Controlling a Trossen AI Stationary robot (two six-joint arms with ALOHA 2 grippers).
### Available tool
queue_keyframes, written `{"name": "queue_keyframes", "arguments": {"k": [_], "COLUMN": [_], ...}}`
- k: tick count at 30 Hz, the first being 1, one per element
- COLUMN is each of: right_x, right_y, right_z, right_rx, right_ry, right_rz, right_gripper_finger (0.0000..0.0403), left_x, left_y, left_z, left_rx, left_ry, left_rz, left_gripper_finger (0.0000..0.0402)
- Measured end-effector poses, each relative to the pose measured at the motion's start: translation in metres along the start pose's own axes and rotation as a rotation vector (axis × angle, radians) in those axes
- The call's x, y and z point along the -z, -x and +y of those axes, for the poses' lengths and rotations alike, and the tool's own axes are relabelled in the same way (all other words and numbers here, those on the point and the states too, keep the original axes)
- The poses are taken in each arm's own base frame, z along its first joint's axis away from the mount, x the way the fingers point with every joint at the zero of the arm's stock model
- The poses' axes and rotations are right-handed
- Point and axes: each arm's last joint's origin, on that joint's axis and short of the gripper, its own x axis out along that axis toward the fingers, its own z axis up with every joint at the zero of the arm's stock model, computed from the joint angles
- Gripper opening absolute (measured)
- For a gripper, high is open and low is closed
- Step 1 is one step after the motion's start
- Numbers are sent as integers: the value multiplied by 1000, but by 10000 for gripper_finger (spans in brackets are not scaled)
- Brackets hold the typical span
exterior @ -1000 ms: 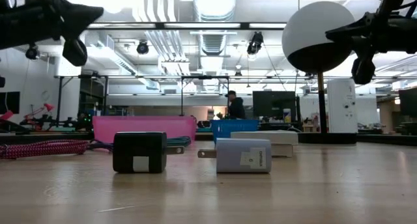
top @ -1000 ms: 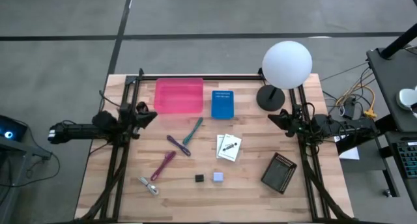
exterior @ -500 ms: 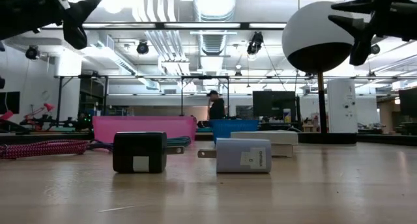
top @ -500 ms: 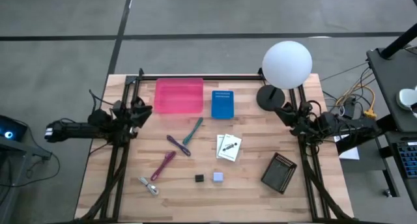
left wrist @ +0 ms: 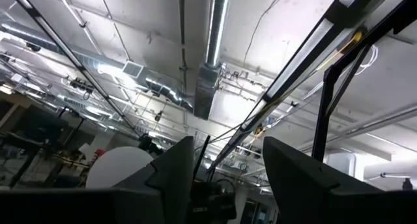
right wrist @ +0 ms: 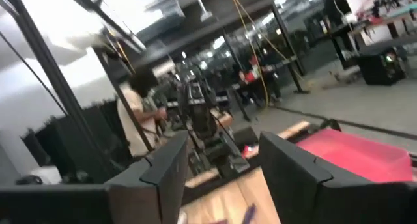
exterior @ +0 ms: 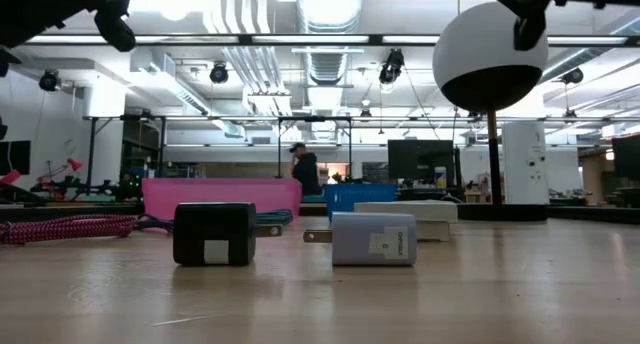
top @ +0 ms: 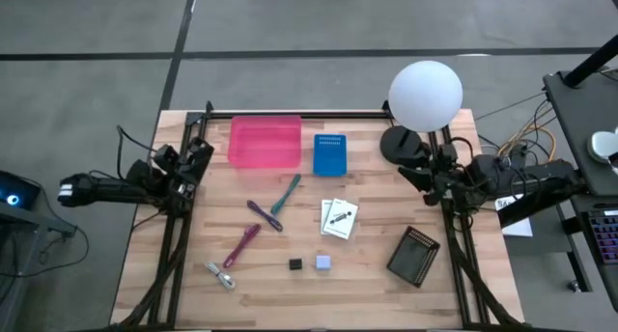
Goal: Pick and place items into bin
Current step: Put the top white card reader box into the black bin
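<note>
The left hand (top: pixel 198 156) hangs released and empty by the counter's (top: pixel 377 274) left edge, beside the pink bin (top: pixel 265 141). The right hand (top: pixel 413 170) hangs released too, near the lamp's base at the right edge. The teal cable (top: pixel 286 194), purple cable (top: pixel 264 215), magenta cable (top: pixel 241 245), white-grey cable, black cube (top: pixel 295 264), lavender cube (top: pixel 323 262) and cards (top: pixel 338 217) all lie on the counter, outside the bin.
</note>
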Motion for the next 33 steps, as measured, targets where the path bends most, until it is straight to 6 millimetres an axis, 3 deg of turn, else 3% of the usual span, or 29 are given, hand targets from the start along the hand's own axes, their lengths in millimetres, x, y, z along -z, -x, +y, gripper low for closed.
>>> {"name": "queue_keyframes", "arguments": {"k": [9, 16, 23, 33], "right_x": [-21, -24, -16, 13], "right_y": [-43, -69, -92, -126], "right_z": [29, 41, 47, 47], "right_rx": [-60, -16, -11, 77], "right_ry": [35, 76, 90, 173], "right_rz": [196, 424, 605, 879], "right_gripper_finger": [180, 177, 178, 177], "left_x": [7, 8, 12, 18], "left_y": [-3, -3, -1, 2], "left_z": [4, 4, 6, 9], "left_rx": [-77, -79, -89, -104], "left_ry": [-8, 23, 88, 83], "left_rz": [23, 27, 42, 77], "left_gripper_finger": [169, 169, 169, 169]}}
